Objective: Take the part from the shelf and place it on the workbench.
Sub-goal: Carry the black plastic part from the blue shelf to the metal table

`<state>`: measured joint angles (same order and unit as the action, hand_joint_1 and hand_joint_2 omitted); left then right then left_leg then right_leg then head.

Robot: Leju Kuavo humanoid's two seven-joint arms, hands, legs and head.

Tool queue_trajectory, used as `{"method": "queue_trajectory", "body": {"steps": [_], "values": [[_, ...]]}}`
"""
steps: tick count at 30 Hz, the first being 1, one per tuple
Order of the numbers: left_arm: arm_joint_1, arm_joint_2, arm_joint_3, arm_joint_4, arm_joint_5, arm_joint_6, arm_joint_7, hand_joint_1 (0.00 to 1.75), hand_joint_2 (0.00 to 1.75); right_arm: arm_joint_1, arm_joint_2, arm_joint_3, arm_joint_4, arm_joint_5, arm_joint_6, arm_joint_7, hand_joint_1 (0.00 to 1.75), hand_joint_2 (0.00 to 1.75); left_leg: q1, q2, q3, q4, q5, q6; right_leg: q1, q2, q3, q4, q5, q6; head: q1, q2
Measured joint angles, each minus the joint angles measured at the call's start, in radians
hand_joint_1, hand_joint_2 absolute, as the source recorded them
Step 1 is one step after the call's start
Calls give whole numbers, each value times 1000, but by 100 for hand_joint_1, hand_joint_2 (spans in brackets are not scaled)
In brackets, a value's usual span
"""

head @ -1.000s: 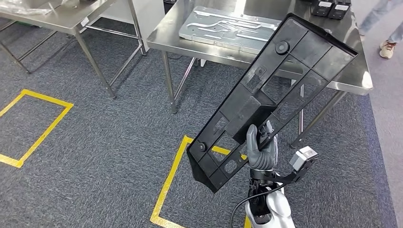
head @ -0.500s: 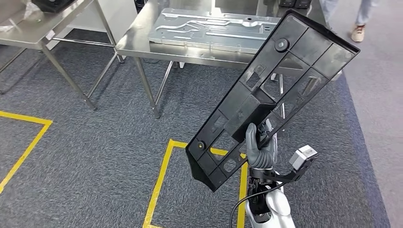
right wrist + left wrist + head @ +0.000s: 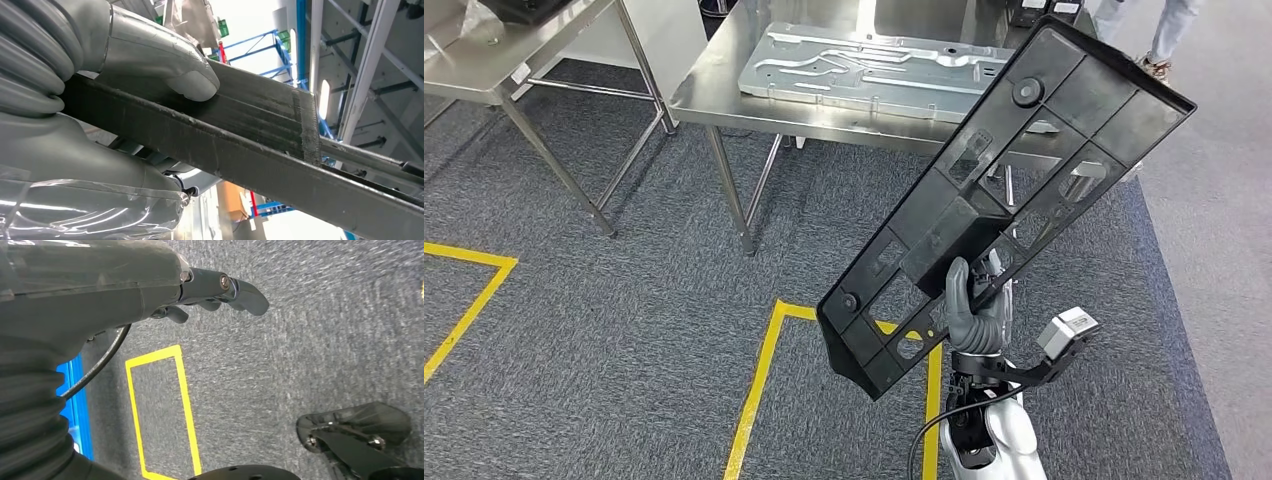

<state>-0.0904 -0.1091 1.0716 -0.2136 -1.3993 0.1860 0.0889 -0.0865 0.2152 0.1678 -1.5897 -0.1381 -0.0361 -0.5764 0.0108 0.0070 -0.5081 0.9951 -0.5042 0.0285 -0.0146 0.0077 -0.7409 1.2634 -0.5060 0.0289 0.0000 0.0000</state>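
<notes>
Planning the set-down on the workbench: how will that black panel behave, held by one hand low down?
The black panel looks rigid: ribbed, and straight despite its long overhang. Its cut-outs suggest it is light for its size. Gripped near its lower end by the right robot hand, it may swing or twist.

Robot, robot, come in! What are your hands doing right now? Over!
Right hand holds the black part, tilted up. Left hand hangs over the carpet, holding nothing. Workbench ahead, a metal plate already on it.
</notes>
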Motion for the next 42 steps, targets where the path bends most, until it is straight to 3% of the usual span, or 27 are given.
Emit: {"method": "queue_trajectory", "body": {"steps": [2,3,4,6,9,10,12,14,15,18,20,24,26,28,29,30,31,33,35,39,40,42], "values": [[0,0,0,0,0,0,1,0,175,-1,-1,1,1,1,-2,1,175,175,-1,0,20,0,-15,-7,3,-6,54,-134,83,-8,-1,0],[-1,0,0,0,0,0,2,0,175,-1,-1,1,1,3,-3,2,175,175,-3,0,26,0,-23,-12,7,-9,76,-185,100,-13,-1,0],[-2,-1,0,0,0,1,3,0,175,-1,-2,2,2,4,-5,3,175,175,-3,1,28,0,-28,-17,11,-11,90,-218,107,-19,-1,0],[-4,-1,0,0,0,0,7,0,175,-2,-3,5,1,12,-8,3,175,175,-3,4,29,-3,-33,-29,16,-9,94,-230,93,-29,-1,0],[-6,0,0,0,1,-2,14,0,175,-2,-4,19,-10,37,0,-3,175,175,-1,4,22,27,-61,-44,9,-5,109,-244,85,-44,-3,0],[-6,0,1,0,2,-3,15,0,175,-2,-5,30,-18,45,6,-7,175,175,0,3,0,72,-82,-47,7,-5,116,-247,82,-49,-4,0],[-5,1,2,0,3,-6,17,0,175,-1,-6,50,-33,56,14,-12,175,175,1,2,-82,213,-132,-53,8,-4,123,-248,75,-57,-5,0],[-2,2,2,0,3,-8,18,0,175,1,-8,61,-42,62,17,-14,175,175,2,2,-151,302,-137,-56,10,-1,130,-246,68,-59,-5,0],[-1,3,3,0,3,-9,18,0,175,3,-9,64,-46,64,19,-15,175,175,1,1,-158,289,-108,-55,11,2,134,-245,65,-59,-6,0],[0,6,3,0,3,-12,20,0,175,7,-16,86,-76,81,43,-31,175,175,-1,-1,-96,96,15,-42,13,8,146,-239,53,-53,-5,0],[-2,7,4,0,3,-13,20,0,175,7,-22,114,-109,99,72,-42,175,175,-7,-4,-69,27,37,-32,14,10,146,-238,50,-44,-4,0],[-2,6,4,0,3,-16,23,0,175,1,-33,172,-164,145,136,-39,175,175,-4,-2,-62,9,46,-11,13,8,142,-224,37,-22,-3,0],[-2,5,5,0,1,-18,27,0,175,-13,-38,209,-186,175,161,-26,175,175,0,1,-59,2,52,-3,9,4,103,-137,-17,-14,-2,0],[-2,5,5,0,-1,-19,33,0,175,-23,-43,238,-199,195,170,-15,175,175,0,2,-60,2,52,0,5,2,41,-7,-78,-7,-1,0],[-2,5,5,0,-2,-20,38,0,175,-27,-45,249,-204,201,173,-10,175,175,0,2,-60,2,52,0,3,2,22,32,-86,-4,-1,0],[-2,4,4,0,-3,-21,43,0,175,-34,-47,257,-209,206,174,-5,175,175,0,2,-60,3,51,-1,1,1,21,34,-75,-3,-1,0],[-2,3,4,0,-4,-23,47,0,175,-44,-48,265,-215,211,175,1,175,175,1,2,-59,4,50,-3,-1,-1,40,-5,-46,-2,-1,0],[-3,1,4,0,-6,-25,53,0,175,-67,-49,282,-229,217,177,11,175,175,-1,2,-57,9,45,-11,-2,-6,110,-143,17,-5,-1,0],[-5,-1,4,0,-7,-26,54,0,175,-84,-49,296,-243,220,179,15,175,175,-5,2,-57,14,38,-22,0,-8,152,-229,40,-13,-2,0],[-7,-1,4,0,-7,-23,55,0,175,-109,-50,317,-266,227,179,21,175,175,-1,3,-58,25,23,-47,3,-5,160,-244,38,-39,-3,0],[-8,-2,4,0,-5,-21,57,0,175,-117,-50,323,-271,227,179,22,175,175,0,2,-69,54,5,-51,2,-5,164,-247,39,-45,-4,0],[-7,-3,5,0,3,-17,63,0,175,-129,-50,332,-276,226,180,24,175,175,2,1,-125,170,-49,-58,2,-5,170,-249,35,-54,-5,0]]}}
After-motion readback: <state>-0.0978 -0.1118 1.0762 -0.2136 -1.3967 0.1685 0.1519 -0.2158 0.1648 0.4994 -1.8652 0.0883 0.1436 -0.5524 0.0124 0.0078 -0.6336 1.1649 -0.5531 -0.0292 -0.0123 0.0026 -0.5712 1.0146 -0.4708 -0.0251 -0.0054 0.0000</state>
